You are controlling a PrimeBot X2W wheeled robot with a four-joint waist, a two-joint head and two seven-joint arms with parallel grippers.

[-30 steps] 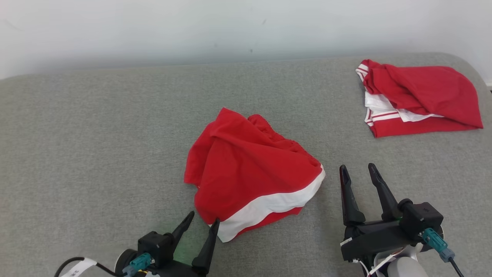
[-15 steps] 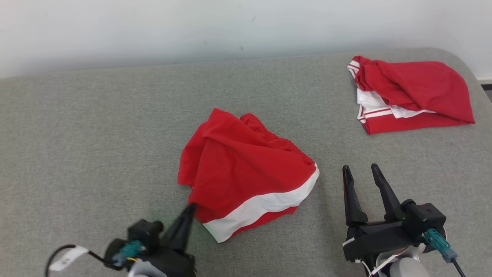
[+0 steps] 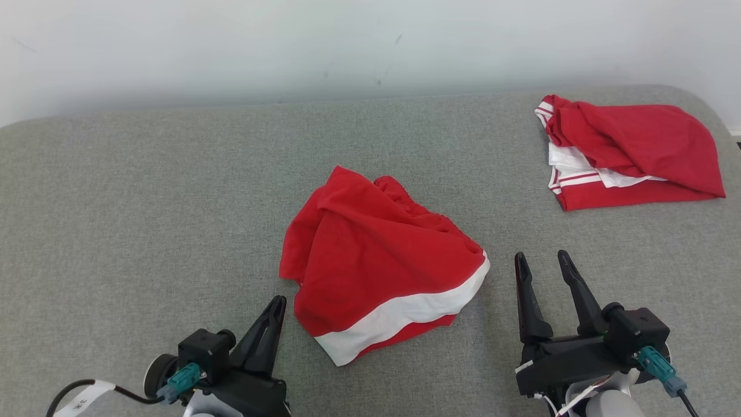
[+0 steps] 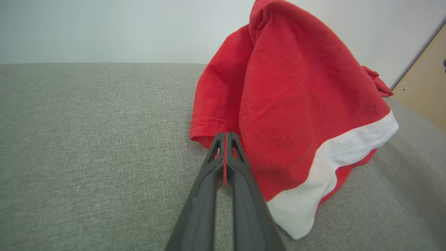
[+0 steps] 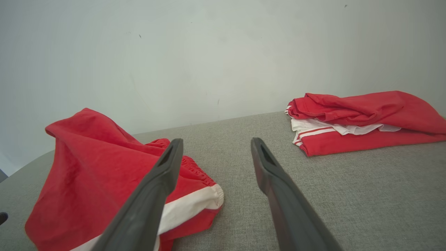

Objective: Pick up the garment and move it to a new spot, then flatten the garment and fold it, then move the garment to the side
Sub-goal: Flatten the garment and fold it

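Left wrist view: left gripper [image 4: 225, 136] pressed together, holding nothing, tips just beside the smaller red garment's [image 4: 296, 104] near-left hem. Near right: right gripper [image 3: 541, 260] spread, empty. Far right: garment [image 3: 637, 145] loosely folded, untouched. Judged: pick-up pending; needs a short left-gripper reach to the middle garment.

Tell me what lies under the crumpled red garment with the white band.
Only grey upholstered surface shows around the crumpled red garment with a white band; whatever lies beneath is covered by its folds. The left pincer is shut on nothing, just beside its near hem.

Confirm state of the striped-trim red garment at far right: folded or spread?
Folded: striped-trim garment lies as stacked layers, red over white over red.
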